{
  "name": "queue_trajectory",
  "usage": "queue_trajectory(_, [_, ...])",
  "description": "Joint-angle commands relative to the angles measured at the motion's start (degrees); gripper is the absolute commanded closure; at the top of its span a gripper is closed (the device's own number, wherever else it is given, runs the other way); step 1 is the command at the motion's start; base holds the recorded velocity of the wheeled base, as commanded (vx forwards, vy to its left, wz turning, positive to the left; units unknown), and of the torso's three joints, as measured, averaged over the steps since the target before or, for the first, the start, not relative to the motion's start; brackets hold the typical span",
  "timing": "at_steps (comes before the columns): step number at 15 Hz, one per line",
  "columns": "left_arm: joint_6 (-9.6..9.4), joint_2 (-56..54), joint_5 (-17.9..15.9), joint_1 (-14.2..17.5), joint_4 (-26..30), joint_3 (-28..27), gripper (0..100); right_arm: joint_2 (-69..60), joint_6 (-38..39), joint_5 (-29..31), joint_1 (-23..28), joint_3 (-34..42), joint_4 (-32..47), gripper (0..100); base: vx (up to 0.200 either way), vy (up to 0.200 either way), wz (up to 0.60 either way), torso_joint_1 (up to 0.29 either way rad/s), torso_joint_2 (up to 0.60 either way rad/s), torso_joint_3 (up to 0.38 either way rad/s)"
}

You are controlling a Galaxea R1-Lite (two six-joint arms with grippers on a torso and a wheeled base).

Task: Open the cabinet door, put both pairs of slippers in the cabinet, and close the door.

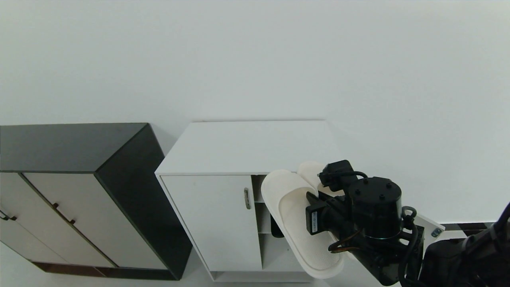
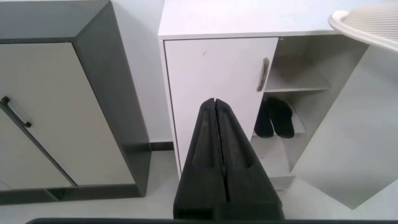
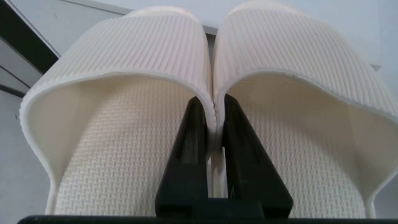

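Two cream slippers [image 1: 295, 215]: side by side, toes up, held before the open compartment, at 5 o'clock in the head view.
Right gripper [image 3: 214, 124]: clamped on the adjoining inner edges of both cream slippers.
Black slippers [image 2: 277, 118]: lying on a lower shelf inside the cabinet.
Cabinet [image 1: 247, 147]: white, at 6 o'clock; right door [image 2: 348, 155] swung open, left door [image 1: 211, 219] closed.
Left gripper [image 2: 216, 109]: fingers pressed together, holding nothing, facing the closed left door.
Dark cabinet [image 1: 131, 191]: at 8 o'clock, just beside the white one.

The left hand [image 2: 216, 103] is a matte black wedge of two textured fingers [image 2: 239, 163].
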State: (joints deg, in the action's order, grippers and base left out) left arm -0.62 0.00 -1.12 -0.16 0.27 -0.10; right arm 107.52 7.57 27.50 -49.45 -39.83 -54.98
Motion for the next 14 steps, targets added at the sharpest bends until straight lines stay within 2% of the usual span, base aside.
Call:
queue_trajectory(1, [0.01, 0.00, -0.02, -0.02, 0.00, 0.01, 100, 0.23, -0.01, 0.01, -0.04, 0.01, -0.04, 100, 0.000, 0.000, 0.00, 0.000, 0.00, 0.000])
queue_trajectory(6, [0.09, 0.00, -0.02, -0.02, 0.00, 0.01, 100, 0.23, -0.01, -1.22, -0.56, 0.28, -0.22, 100, 0.000, 0.000, 0.00, -0.008, 0.01, 0.011])
queue_trajectory(14, [0.09, 0.00, -0.02, -0.02, 0.00, 0.01, 100, 0.32, -0.36, -1.31, -0.92, 1.33, -2.24, 100, 0.000, 0.000, 0.00, -0.155, 0.35, 0.196])
